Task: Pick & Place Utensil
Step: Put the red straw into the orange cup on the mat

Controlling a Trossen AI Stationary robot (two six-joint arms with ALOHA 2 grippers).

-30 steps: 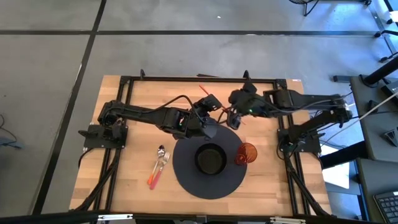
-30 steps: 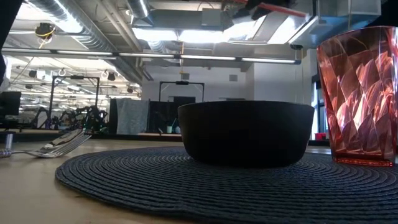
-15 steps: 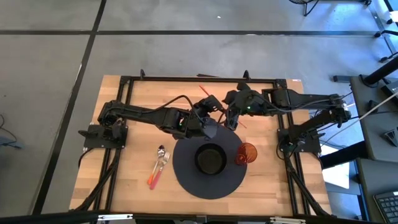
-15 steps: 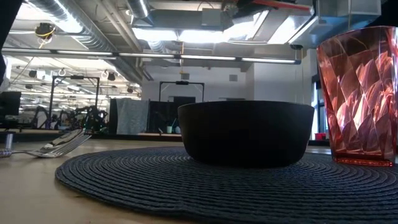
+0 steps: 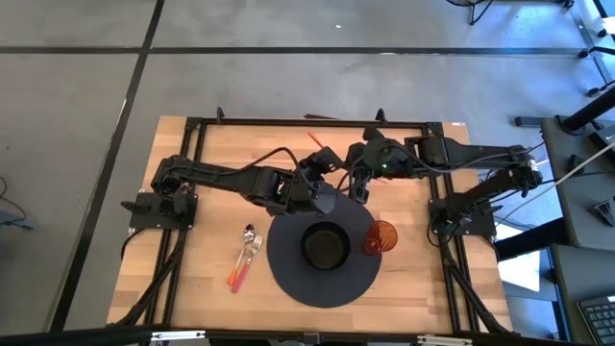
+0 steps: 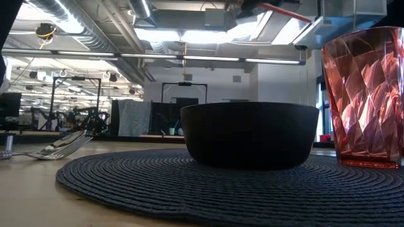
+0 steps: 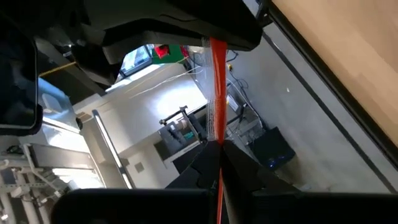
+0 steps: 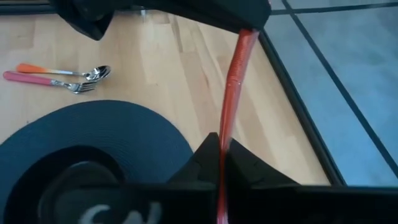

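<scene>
Two grippers meet over the back edge of the round dark placemat [image 5: 322, 252], both clenched on one thin red utensil handle [image 8: 233, 81]: the left gripper [image 5: 327, 165] reaches in from the left side of the placemat, the right gripper [image 5: 357, 185] from the right. Only the wrist views show the grasp plainly; in the right wrist view the red handle runs from between that arm's own closed fingers [image 8: 205, 158] straight up into the other arm's dark jaws, and the left wrist view shows the same handle [image 7: 217, 93] pinched at both ends. High view shows only short red ends poking out beyond the placemat's back edge, so the long axis runs roughly from the placemat's rim diagonally away toward the far side of the wooden table [image 5: 221, 154]; the handle is held clear of the surface, and which end carries the working tip cannot be told. Low view shows a red streak [image 6: 284, 10] at its top edge only, above the black bowl [image 6: 249, 134]. Bowl sits at the placemat's centre; nothing shows inside it from above. Red faceted tumbler [image 5: 381, 236] stands upright on the placemat's right rim; contents cannot be made out. Left of the placemat, apart from it, lie a spoon [image 5: 246, 242] and a fork [image 5: 242, 268] with orange-pink handles, side by side
</scene>
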